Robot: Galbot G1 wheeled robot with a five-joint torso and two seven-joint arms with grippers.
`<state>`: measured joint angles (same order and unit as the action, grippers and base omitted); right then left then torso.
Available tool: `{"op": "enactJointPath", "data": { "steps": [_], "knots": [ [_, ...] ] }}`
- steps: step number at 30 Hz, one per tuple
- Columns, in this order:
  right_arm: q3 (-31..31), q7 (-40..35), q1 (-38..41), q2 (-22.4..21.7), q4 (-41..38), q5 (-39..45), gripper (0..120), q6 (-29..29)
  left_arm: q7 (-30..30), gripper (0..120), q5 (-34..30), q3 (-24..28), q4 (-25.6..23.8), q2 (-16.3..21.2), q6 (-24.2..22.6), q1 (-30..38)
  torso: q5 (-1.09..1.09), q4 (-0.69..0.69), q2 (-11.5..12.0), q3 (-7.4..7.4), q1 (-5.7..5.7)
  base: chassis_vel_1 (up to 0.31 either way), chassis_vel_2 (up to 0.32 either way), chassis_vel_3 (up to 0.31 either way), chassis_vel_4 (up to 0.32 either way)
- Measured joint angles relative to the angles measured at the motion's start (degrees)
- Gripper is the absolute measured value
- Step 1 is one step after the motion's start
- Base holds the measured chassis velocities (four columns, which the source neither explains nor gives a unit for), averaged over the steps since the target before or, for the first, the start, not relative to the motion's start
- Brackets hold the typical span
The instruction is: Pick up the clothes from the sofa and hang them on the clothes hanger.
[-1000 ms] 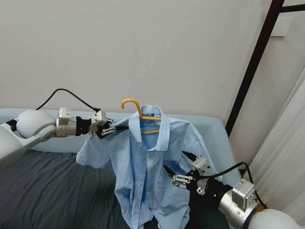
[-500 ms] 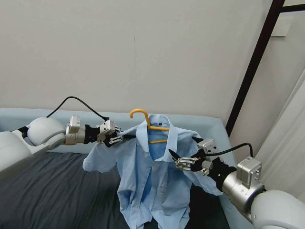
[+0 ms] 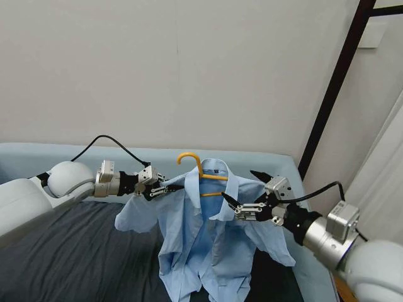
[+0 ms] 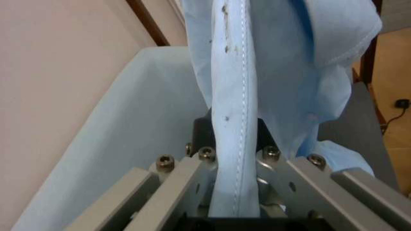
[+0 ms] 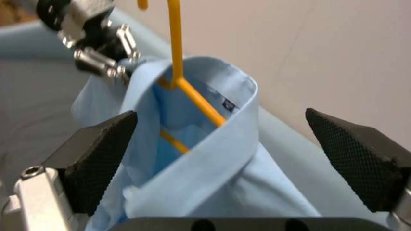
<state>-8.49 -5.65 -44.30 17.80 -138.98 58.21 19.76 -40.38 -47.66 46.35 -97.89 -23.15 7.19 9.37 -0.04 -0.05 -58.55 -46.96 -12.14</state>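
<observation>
A light blue shirt hangs on a yellow hanger, held up in the air over the sofa. My left gripper is shut on the shirt's shoulder seam; in the left wrist view the seam runs pinched between the fingers. My right gripper stands open at the shirt's other shoulder, beside the collar. In the right wrist view its black pads flank the collar and the hanger's neck without touching them. The left gripper shows beyond.
The pale blue sofa with a dark grey seat lies below the shirt. A black slanted pole rises at the right against the white wall. A pale curtain hangs at the far right.
The shirt and hanger have moved right and a little lower with my left gripper. My right gripper has risen from the shirt's lower front to its shoulder by the collar.
</observation>
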Motion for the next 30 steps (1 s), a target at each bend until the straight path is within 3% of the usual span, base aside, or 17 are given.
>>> {"op": "enactJointPath", "data": {
  "steps": [2,5,12,18,27,30],
  "knots": [
    [-0.77,8.51,2.25,-3.97,3.23,0.59,100,-0.02,-1.11,1,0.0,-1.08,-0.1,-0.2,0.74,-1.32,0.0,-0.04,0.0,0.0,0.0,0.0,0.0,0.0,0.0],
    [-0.31,14.85,4.85,-6.55,6.91,0.67,100,0.09,-2.87,1,0.2,-1.84,0.11,-1.11,1.58,-2.02,0.03,0.04,0.0,0.0,0.0,0.0,0.0,0.0,0.0],
    [0.35,18.71,4.67,-10.14,9.69,0.01,100,1.89,-4.75,1,1.12,-1.37,1.32,-4.0,2.9,-1.41,0.04,-0.05,0.0,0.0,0.0,0.0,0.0,0.0,0.0],
    [1.35,19.63,3.44,-13.24,9.46,-1.42,98,3.02,-5.79,1,1.43,-0.81,1.8,-5.72,3.87,-0.79,0.0,-0.01,0.0,0.0,0.0,0.0,0.0,0.0,0.0],
    [1.81,18.43,3.25,-13.59,8.76,2.05,70,3.7,-5.96,1,1.79,-0.42,1.6,-6.04,4.27,-1.36,0.0,0.0,0.0,0.0,0.0,0.0,0.0,0.0,0.0],
    [2.16,18.64,3.0,-13.16,8.6,2.92,56,3.71,-6.02,1,1.84,-0.42,1.6,-6.36,4.3,-1.38,0.01,-0.01,0.0,0.0,0.0,0.0,0.0,0.0,0.0]
  ]
}}
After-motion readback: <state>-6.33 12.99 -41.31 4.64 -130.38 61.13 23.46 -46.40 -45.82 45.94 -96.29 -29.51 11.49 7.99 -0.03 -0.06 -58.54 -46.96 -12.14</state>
